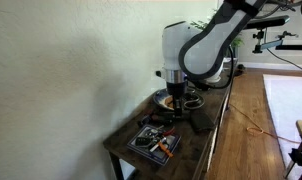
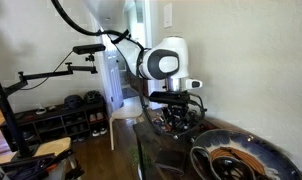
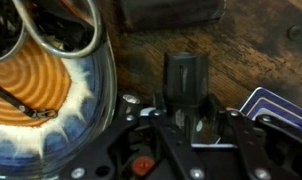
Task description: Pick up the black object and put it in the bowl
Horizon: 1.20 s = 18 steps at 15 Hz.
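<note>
In the wrist view the black object (image 3: 185, 75), a small dark block, sits over the wooden table between my gripper's fingers (image 3: 186, 108), which press against its sides. The bowl (image 3: 91, 110), with a blue and white rim and an orange-brown ringed inside, lies just left of the gripper. In both exterior views the gripper (image 1: 173, 102) (image 2: 177, 115) is down low at the tabletop next to the bowl (image 1: 161, 97) (image 2: 203, 152). The black object is hidden by the gripper there.
Metal loops (image 3: 63, 30) lie inside the bowl at its far side. Another dark block (image 3: 171, 10) lies on the table beyond the black object. A blue and white tray (image 3: 283, 105) is to the right. A tray of tools and an orange item (image 1: 156, 142) sit near the table's front corner.
</note>
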Tool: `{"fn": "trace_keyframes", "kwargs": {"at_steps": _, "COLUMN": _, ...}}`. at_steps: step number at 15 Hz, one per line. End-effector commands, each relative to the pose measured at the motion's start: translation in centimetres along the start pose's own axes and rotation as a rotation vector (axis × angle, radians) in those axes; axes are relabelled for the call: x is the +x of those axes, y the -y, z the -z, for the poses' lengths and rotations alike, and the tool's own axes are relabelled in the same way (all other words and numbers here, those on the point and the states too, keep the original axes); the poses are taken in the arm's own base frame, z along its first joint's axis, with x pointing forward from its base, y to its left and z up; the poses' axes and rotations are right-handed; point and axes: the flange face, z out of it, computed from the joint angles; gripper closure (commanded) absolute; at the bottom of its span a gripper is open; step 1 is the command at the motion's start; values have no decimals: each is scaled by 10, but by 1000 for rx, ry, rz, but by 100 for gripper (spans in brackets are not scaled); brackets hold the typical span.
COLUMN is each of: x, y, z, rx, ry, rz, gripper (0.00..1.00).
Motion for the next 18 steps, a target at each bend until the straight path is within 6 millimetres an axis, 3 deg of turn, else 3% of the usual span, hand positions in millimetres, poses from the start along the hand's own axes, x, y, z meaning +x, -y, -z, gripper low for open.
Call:
{"fn": "trace_keyframes", "kwargs": {"at_steps": 1, "x": -13, "y": -8, "z": 33, "rx": -47, "ry": -18, "rz": -58, "gripper": 82}}
{"fn": "trace_keyframes", "kwargs": {"at_steps": 8, "x": -15, "y": -48, "z": 58, "rx": -125, "ry": -35, "rz": -142, "gripper": 82}}
{"fn": "trace_keyframes", "kwargs": {"at_steps": 18, "x": 5, "y": -102, "z": 44, "rx": -154, "ry": -21, "rz": -220, "gripper": 82}}
